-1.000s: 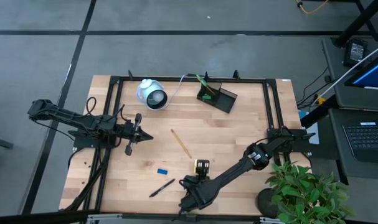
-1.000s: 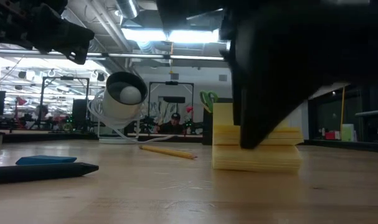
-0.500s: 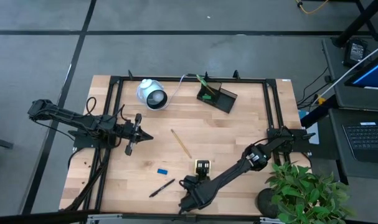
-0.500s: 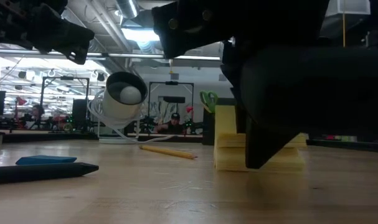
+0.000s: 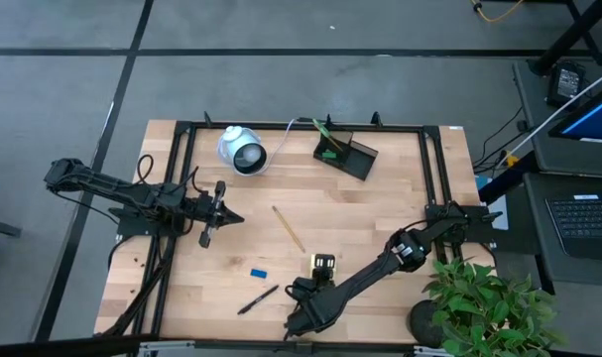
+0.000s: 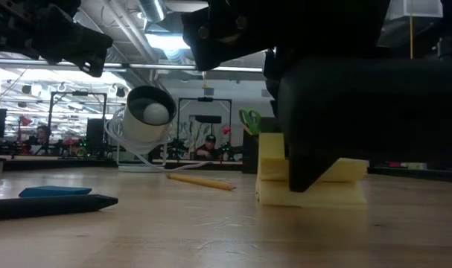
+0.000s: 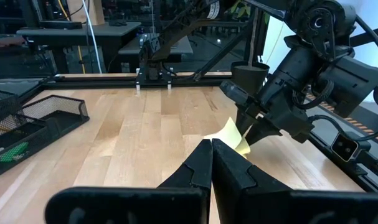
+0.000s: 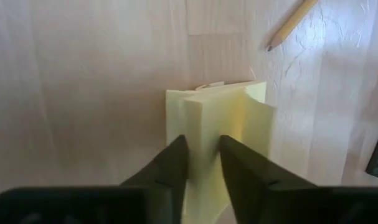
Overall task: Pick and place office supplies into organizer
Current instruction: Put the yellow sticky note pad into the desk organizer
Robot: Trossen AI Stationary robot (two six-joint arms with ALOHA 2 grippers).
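Observation:
A yellow sticky-note pad (image 5: 323,262) lies on the wooden table near its front edge, and my right gripper (image 8: 204,142) is shut on it from above. In the low view the pad (image 6: 337,195) rests on its underside with its upper sheets bent upward. My left gripper (image 5: 236,215) hangs shut at the table's left, touching nothing. The black organizer (image 5: 348,156) stands at the far edge with green-handled scissors (image 5: 325,139) in it. A pencil (image 5: 289,228), a blue eraser (image 5: 258,272) and a black pen (image 5: 258,299) lie loose on the wood. My right gripper pinches a bunch of the pad's upper sheets (image 8: 204,121) between its two fingers (image 8: 175,163), about midway across the pad. The fingers slant down from the table's near side. The pinched sheets stand up as a ridge, while the pad's lower part (image 6: 322,197) stays on the table.
A white round device (image 5: 241,151) with a cable sits at the far left beside the organizer. A black frame (image 5: 181,139) runs around the table's edges. A potted plant (image 5: 484,302) stands at the near right corner. Bare wood lies between the pad and the organizer.
My right gripper has sunk a little onto the sticky-note pad. The pad's upper sheets, which were already bent upward, still stand up beside the finger, while its lower part has stayed on the table.

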